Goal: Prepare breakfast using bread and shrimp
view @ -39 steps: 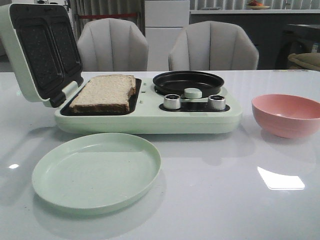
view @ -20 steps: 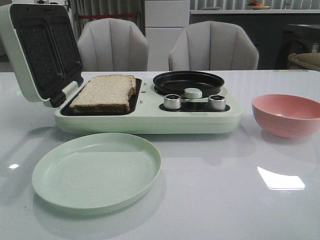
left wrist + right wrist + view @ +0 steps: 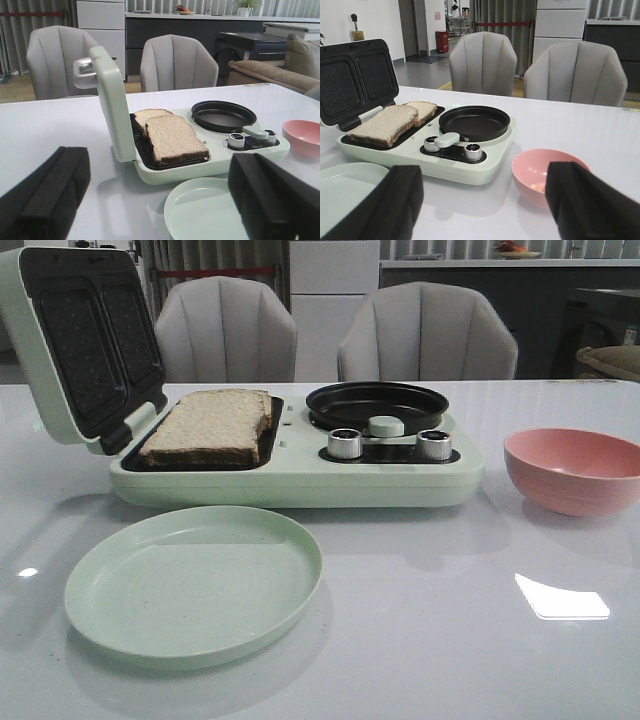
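Note:
Two slices of bread (image 3: 212,425) lie side by side in the open sandwich tray of a pale green breakfast maker (image 3: 300,480); the left wrist view shows both slices of the bread (image 3: 175,139). A few pale orange pieces of shrimp (image 3: 538,187) rest in the bottom of a pink bowl (image 3: 532,167), to the right of the maker. My left gripper (image 3: 159,172) is open above the table in front of the maker, holding nothing. Over the table near the bowl, my right gripper (image 3: 482,187) is also open and holds nothing. Neither gripper shows in the front view.
The maker's lid (image 3: 75,345) stands raised at the left. Its round black pan (image 3: 376,403) holds nothing, with two metal knobs (image 3: 344,443) in front. A pale green plate (image 3: 195,582) lies on the white table before the maker. Two grey chairs stand behind.

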Robot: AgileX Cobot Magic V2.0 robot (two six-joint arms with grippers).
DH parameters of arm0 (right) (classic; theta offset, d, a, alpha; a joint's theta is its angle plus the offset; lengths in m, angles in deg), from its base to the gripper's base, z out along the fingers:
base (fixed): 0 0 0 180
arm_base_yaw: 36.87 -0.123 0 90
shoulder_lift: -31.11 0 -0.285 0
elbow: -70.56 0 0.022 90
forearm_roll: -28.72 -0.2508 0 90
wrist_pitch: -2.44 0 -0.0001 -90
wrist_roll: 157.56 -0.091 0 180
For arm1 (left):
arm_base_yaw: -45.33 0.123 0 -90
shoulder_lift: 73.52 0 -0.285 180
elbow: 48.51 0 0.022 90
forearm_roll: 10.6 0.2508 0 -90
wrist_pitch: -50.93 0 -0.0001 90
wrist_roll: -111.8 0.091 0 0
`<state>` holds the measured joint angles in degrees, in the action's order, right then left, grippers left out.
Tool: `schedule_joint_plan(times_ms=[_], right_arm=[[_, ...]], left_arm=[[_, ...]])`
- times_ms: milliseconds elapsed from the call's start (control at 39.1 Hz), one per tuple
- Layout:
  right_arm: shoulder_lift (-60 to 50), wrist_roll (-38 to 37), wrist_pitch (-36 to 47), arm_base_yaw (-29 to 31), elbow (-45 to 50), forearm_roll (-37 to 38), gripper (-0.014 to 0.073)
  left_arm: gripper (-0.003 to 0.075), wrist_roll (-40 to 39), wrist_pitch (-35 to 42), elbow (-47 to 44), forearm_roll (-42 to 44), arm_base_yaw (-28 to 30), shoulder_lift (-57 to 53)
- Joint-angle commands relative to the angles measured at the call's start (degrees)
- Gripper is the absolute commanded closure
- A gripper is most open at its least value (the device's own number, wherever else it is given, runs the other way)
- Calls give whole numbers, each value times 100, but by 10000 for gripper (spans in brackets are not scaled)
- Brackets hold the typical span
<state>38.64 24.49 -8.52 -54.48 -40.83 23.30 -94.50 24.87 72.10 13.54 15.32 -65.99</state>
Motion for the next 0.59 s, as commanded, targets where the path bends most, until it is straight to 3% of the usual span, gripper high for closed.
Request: schedule_joint_plan(times_ms=[0, 230, 435, 563], right_arm=[[70, 12, 439, 21, -157, 18, -9], [70, 12, 439, 21, -157, 18, -9], [70, 12, 439, 21, -157, 18, -9], [70, 12, 439, 21, -157, 18, -9]], left_arm=[[102, -61, 390, 159, 4, 3, -86], [102, -61, 411, 159, -3, 3, -86], [102, -61, 305, 156, -608, 3, -77], [102, -61, 642, 292, -579, 3, 23]])
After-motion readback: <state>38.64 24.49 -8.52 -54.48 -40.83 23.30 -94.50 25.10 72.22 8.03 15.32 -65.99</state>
